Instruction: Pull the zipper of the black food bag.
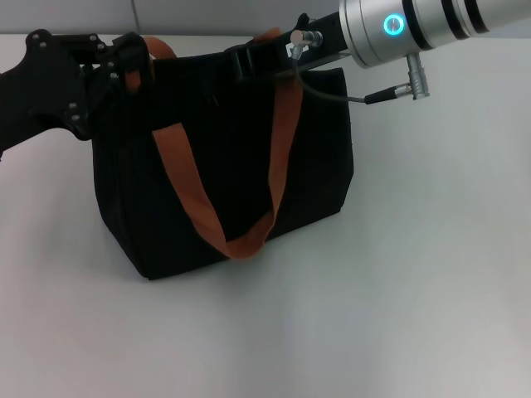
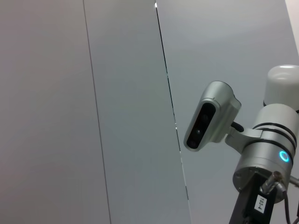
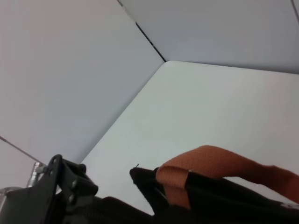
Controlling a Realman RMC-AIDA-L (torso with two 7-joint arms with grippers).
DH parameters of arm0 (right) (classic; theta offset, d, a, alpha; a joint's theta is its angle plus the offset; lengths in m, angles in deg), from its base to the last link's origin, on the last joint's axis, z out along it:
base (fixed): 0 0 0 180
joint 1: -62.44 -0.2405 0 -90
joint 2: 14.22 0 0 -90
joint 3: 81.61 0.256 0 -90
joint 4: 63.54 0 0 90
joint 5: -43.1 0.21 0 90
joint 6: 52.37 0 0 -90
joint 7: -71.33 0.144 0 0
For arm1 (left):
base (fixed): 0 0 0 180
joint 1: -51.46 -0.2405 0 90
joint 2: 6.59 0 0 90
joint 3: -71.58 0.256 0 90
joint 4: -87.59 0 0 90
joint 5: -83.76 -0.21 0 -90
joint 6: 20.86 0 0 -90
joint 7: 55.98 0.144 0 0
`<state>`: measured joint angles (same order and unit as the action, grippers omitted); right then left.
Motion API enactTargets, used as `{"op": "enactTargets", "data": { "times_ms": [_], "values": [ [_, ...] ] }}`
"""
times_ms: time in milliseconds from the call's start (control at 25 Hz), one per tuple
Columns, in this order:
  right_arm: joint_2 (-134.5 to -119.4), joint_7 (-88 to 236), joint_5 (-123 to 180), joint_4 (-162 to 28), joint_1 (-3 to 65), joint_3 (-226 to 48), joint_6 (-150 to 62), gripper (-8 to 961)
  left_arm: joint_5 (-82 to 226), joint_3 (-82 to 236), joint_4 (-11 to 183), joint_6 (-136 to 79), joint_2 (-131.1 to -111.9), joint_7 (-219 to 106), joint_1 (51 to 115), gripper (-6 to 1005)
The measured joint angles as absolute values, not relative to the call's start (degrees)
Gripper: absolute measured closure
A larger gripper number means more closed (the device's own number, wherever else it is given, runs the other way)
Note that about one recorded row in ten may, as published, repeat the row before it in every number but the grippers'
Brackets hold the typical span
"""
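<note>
The black food bag (image 1: 224,182) stands upright on the white table, with its orange-brown strap handles (image 1: 191,191) hanging down its front. My left gripper (image 1: 124,66) is at the bag's top left corner, against the fabric and the strap end. My right gripper (image 1: 249,58) reaches in from the upper right and sits on the bag's top edge near the right strap. The zipper pull is hidden. The right wrist view shows the bag's top edge (image 3: 224,200), a strap (image 3: 210,163) and the left gripper (image 3: 65,186) beyond it.
The white table (image 1: 415,290) extends in front of and to the right of the bag. A grey panelled wall stands behind. The left wrist view shows only that wall and my right arm's silver wrist (image 2: 266,158). A cable (image 1: 332,95) loops from the right wrist.
</note>
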<state>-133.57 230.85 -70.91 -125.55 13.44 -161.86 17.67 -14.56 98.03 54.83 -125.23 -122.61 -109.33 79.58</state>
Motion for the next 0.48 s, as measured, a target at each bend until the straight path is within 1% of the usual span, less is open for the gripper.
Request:
{"op": "enactTargets", "data": {
  "times_ms": [120, 280, 400, 480],
  "values": [
    [-133.57, 230.86, -71.48, -125.83, 13.35, -161.93, 17.42, 751, -14.50, 98.03, 54.81, -125.47, -122.61, -109.33, 79.51, 968],
    [-133.62, 232.04, -73.87, -126.73, 12.83, -162.36, 17.36, 922, -14.50, 98.03, 54.80, -125.61, -122.61, -109.39, 79.49, 968],
    [-133.64, 232.85, -75.12, -127.24, 12.08, -162.75, 17.30, 954, -14.49, 98.03, 54.81, -125.65, -122.61, -109.42, 79.49, 968],
    [-133.65, 233.04, -75.53, -127.28, 11.74, -162.75, 17.31, 954, -14.49, 98.03, 54.81, -125.67, -122.61, -109.42, 79.49, 968]
  ]
}}
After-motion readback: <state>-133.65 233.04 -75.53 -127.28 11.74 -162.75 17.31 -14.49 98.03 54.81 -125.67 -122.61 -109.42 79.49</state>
